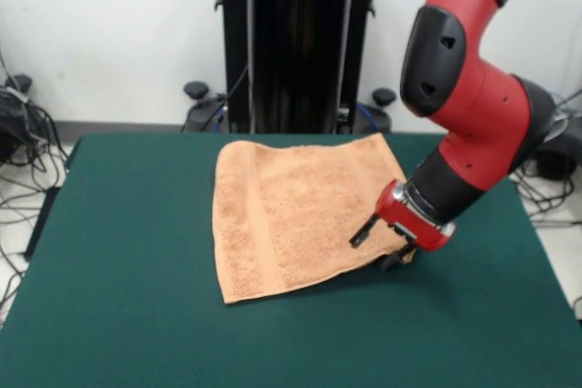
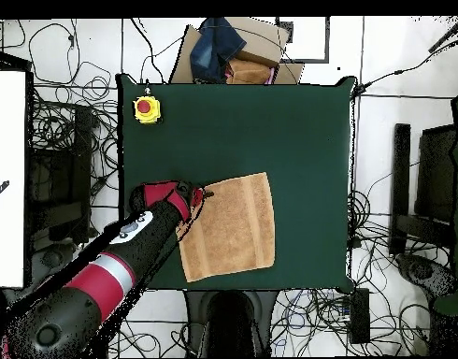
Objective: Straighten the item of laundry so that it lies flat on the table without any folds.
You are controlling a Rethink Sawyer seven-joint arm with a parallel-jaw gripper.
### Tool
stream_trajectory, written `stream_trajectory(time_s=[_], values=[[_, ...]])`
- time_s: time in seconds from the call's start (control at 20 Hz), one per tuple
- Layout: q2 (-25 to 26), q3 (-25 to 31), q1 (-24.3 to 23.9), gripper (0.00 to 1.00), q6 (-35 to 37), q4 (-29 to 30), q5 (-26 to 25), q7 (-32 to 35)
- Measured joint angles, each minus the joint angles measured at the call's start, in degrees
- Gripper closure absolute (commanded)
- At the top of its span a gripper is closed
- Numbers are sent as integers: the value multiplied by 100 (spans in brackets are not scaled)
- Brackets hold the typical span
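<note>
1. Dark green felt covers the bench (image 1: 118, 252), which stands before a white wall with cables strewn over the floor on both sides.
2. On it lies the towel (image 1: 291, 215), light orange-tan terry cloth, spread mostly flat in the middle of the far half, one edge reaching almost to the far rim in the front view.
3. A woven band stripe runs along the towel close to its left edge in the front view.
4. From overhead the towel (image 2: 231, 228) sits slightly skewed to the bench's sides, near the bottom edge of the green top.
5. The red and black arm (image 1: 473, 106) comes down from the upper right in the front view and ends at the towel's right near corner.
6. The claw (image 1: 380, 244) is at that corner, its two dark fingers set apart, one over the cloth and one at the towel's edge; whether cloth is pinched between them cannot be told.
7. A yellow box with a red button (image 2: 147, 108) stands near one bench corner in the overhead view, well apart from the towel.
</note>
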Motion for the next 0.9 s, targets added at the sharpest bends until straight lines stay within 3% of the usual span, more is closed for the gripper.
stream_trajectory(time_s=[0.4,0.75,0.9], values=[[-179,76,12,0,-2,129,0,0],[-1273,357,19,0,-1,959,-108,0],[-2070,364,29,0,0,1498,-199,0]])
